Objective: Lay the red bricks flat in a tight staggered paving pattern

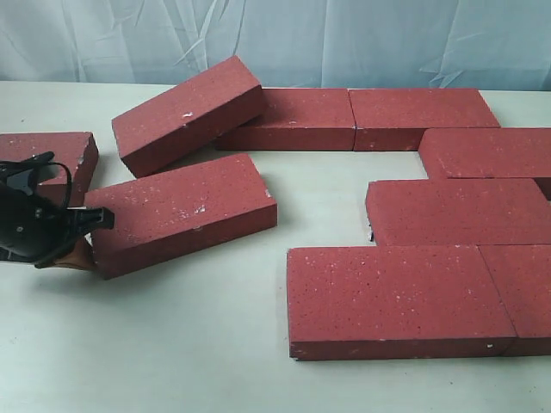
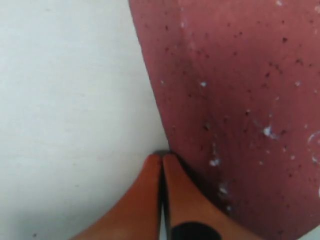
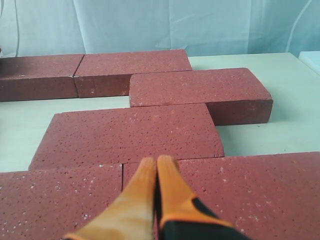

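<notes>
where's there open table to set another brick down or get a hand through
Biggest bare patch: the front-left table, bordered by the angled loose brick and the large front brick. A narrower lane runs mid-table between that loose brick, the back row and the right cluster. Crowded: the packed right side, and back left, where a tilted brick overlaps the back row.

Even, soft, bright lighting with faint shadows; the left wrist view is blurred, the others sharp.
</notes>
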`<state>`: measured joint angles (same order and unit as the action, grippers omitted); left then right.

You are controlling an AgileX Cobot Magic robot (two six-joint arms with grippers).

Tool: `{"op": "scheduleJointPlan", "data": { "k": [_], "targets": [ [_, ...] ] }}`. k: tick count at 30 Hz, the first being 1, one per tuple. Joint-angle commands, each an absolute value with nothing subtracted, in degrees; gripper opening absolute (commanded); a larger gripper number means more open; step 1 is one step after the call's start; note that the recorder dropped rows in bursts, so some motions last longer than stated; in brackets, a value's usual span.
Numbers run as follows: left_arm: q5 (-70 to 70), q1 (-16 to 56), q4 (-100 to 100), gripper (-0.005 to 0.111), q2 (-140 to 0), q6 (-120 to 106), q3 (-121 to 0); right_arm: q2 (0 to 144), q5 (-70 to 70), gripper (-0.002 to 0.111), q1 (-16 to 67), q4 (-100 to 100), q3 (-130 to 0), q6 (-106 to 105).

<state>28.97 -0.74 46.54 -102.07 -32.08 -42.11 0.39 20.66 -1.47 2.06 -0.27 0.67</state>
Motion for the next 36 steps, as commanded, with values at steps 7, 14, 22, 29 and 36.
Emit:
{"op": "scheduleJointPlan", "data": {
  "k": [7, 14, 22, 29, 36],
  "targets": [
    [27.15, 3.59, 48.61, 0.0, -104.7, -32.27, -43.69, 0.0, 20.16, -0.001, -1.17, 2.12, 0.0, 0.46],
    [27.25, 3.59, 51.46, 0.0, -104.7, -35.19, -44.07, 0.0, 20.16, -0.001, -1.17, 1.99, 0.0, 0.46],
    [28.84, 3.59, 65.96, 0.0, -104.7, -48.78, -44.07, 0.0, 20.16, -0.001, -1.17, 1.99, 0.0, 0.46],
    [27.05, 3.59, 68.06, 0.0, -104.7, -50.55, -44.1, 0.0, 20.16, -0.001, -1.17, 1.99, 0.0, 0.46],
    [24.98, 3.59, 65.28, 0.0, -102.69, -49.86, -44.1, 0.0, 20.16, -0.001, -1.17, 2.09, 0.0, 0.46]
  ]
}}
